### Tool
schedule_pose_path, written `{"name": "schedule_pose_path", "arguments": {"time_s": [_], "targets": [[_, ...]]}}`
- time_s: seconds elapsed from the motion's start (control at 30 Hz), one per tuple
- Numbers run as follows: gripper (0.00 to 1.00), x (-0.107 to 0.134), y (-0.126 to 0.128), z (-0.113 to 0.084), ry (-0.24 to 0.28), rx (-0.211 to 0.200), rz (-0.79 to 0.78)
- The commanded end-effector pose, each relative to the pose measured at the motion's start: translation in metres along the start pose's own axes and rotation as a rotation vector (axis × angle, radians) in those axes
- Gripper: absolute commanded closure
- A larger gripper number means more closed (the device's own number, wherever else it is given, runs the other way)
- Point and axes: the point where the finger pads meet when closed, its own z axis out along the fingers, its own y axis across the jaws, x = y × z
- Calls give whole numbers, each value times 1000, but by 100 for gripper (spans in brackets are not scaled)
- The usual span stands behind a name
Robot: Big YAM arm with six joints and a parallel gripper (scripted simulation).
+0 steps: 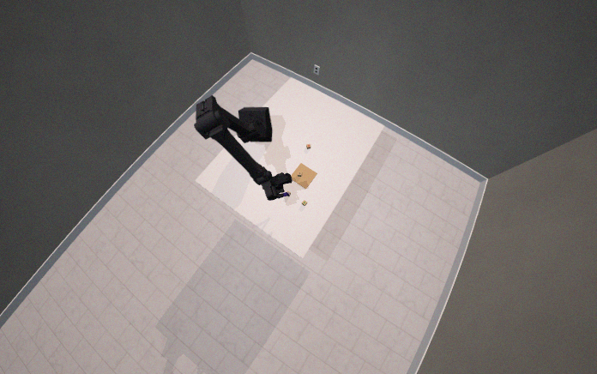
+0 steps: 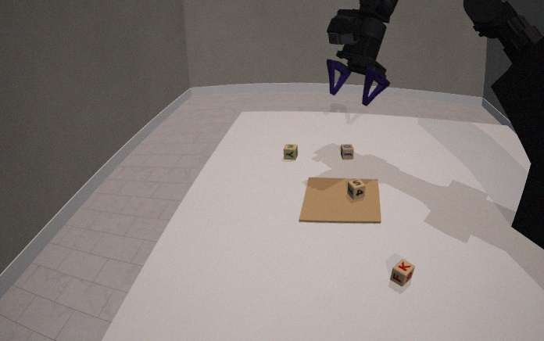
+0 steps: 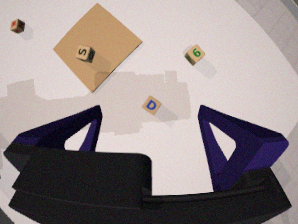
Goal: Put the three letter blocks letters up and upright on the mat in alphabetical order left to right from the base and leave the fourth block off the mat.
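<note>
- Gripper (image 1: 286, 190) (image 2: 349, 99) (image 3: 150, 110) is spread wide, nothing between its fingers; it hangs above the bench (image 1: 339, 132) (image 2: 241, 241) (image 3: 165, 20).
- Likely target: wooden cube with blue D on top (image 1: 288, 193) (image 2: 347, 152) (image 3: 151, 105). It rests on the bench, off the square tan mat (image 1: 310, 173) (image 2: 337, 209) (image 3: 105, 30), on the side towards the bench's lower-left edge in the top view.
- Key relation: in the wrist view the D cube appears midway between the fingertips, but lower than them. Its sides run oblique to the closing line; judged need: a wrist turn during descent, lest the pads catch corners.
- Wooden cube with black S on top (image 1: 299, 174) (image 2: 356, 189) (image 3: 85, 53) sits on the mat; wooden cube with red K on top (image 1: 308, 146) (image 2: 402, 273) (image 3: 18, 26) lies off it.
- Wooden cube with green 6 on top (image 1: 304, 202) (image 2: 290, 152) (image 3: 194, 54) is off the mat; presumably stays there.
</note>
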Motion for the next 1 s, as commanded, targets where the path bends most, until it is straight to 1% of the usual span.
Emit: {"name": "schedule_pose_path", "arguments": {"time_s": [0.0, 0.03, 0.1, 0.13, 0.17, 0.23, 0.27, 0.3, 0.33, 0.4, 0.43, 0.57, 0.63, 0.67, 0.7, 0.73, 0.8, 0.83, 0.9, 0.97], "targets": [[0, -12, -8, 3, -9, -8, 47], [0, -12, -7, 5, 29, -13, 89], [0, -12, -6, 8, 129, -15, 194], [0, -12, -6, 8, 129, -15, 194], [0, -13, -5, 8, 187, -7, 252], [0, -13, -5, 8, 187, -7, 252], [0, -13, -5, 8, 246, 8, 310], [0, -13, -5, 8, 246, 8, 310], [0, -14, -5, 7, 304, 31, 366], [0, -14, -5, 7, 304, 31, 366], [0, -15, -6, 5, 357, 60, 417], [0, -15, -6, 5, 357, 60, 417], [0, -18, -8, 0, 442, 125, 501], [0, -18, -8, 0, 442, 125, 501], [0, -20, -10, -3, 472, 156, 531], [0, -20, -10, -3, 472, 156, 531], [0, -22, -11, -7, 508, 199, 569], [0, -23, -12, -8, 516, 210, 578], [0, -23, -12, -8, 519, 215, 582], [0, -12, -15, -10, 539, 224, 600]]}}
